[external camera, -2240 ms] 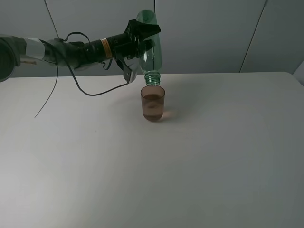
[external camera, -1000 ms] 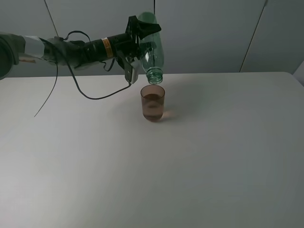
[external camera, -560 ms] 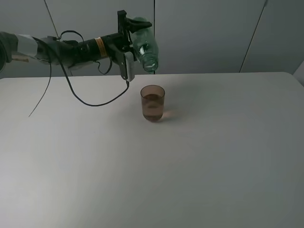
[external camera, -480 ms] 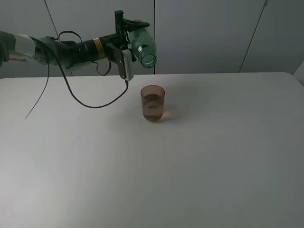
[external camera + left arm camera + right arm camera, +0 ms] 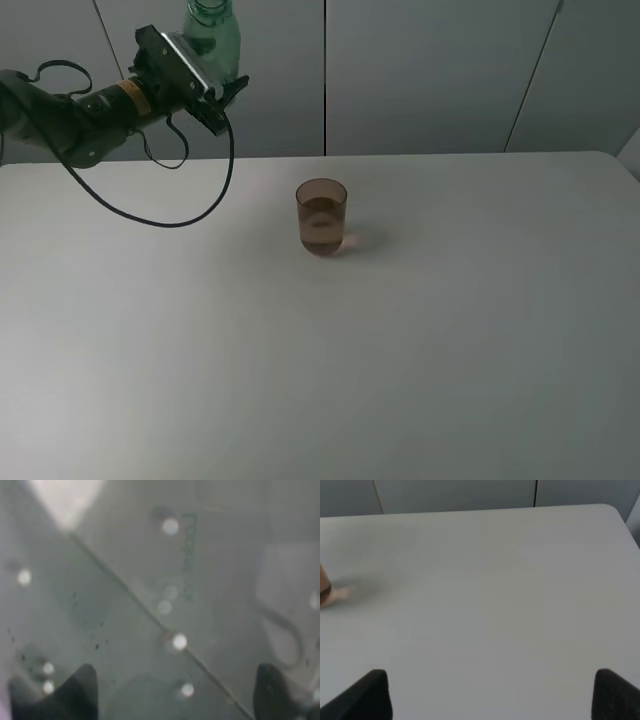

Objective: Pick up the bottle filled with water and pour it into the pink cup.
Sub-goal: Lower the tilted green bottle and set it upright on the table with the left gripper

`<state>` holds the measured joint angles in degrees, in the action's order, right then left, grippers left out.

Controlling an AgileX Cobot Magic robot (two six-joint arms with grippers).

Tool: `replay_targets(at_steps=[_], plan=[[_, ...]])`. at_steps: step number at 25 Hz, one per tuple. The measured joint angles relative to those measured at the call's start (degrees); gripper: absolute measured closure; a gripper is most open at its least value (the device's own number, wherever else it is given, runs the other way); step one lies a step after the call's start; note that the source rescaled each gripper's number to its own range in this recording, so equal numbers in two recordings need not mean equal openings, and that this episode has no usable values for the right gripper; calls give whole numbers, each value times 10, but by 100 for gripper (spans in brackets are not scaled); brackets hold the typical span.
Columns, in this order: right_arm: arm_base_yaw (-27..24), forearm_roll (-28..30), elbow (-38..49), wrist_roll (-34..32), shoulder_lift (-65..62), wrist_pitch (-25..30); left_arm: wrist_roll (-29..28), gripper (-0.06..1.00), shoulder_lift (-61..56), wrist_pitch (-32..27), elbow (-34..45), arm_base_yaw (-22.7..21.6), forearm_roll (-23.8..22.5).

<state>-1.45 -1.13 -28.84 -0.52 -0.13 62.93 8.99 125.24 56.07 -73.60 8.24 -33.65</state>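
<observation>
The pink cup [image 5: 321, 217] stands upright near the middle of the white table [image 5: 420, 350], holding some liquid. High at the back left, well left of the cup, the green transparent bottle [image 5: 214, 35] is held roughly upright with its open neck at the top. My left gripper [image 5: 212, 72] is shut on its lower body. In the left wrist view the bottle [image 5: 165, 605] fills the blurred picture between the dark fingertips [image 5: 76, 690]. My right gripper [image 5: 492, 695] is open over bare table, with nothing between its fingers. An edge of the cup [image 5: 323, 587] shows in that view.
A black cable [image 5: 170, 215] loops down from the left arm toward the table's back left. Grey wall panels [image 5: 430, 70] stand behind the table's far edge. The table's right corner [image 5: 615, 512] shows in the right wrist view.
The bottle was tipped mouth-down over the cup. The left arm has swung it back to the left and turned it upright. The cup has not moved.
</observation>
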Motion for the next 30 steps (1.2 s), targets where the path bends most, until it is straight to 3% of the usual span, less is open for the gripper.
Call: replay_targets(at_steps=[3, 6, 12, 19, 25, 30], plan=[[0, 0, 0, 0, 0, 0, -13, 94, -36, -8, 72, -34, 64], [0, 0, 0, 0, 0, 0, -71, 94, -47, -11, 132, -63, 126], [0, 0, 0, 0, 0, 1, -154, 94, -47, -18, 201, -87, 211], [0, 0, 0, 0, 0, 1, -157, 94, -6, 30, 203, -87, 217], [0, 0, 0, 0, 0, 1, -90, 94, 29, 46, 203, -87, 216], [0, 0, 0, 0, 0, 1, -86, 94, 43, 50, 202, -87, 216]])
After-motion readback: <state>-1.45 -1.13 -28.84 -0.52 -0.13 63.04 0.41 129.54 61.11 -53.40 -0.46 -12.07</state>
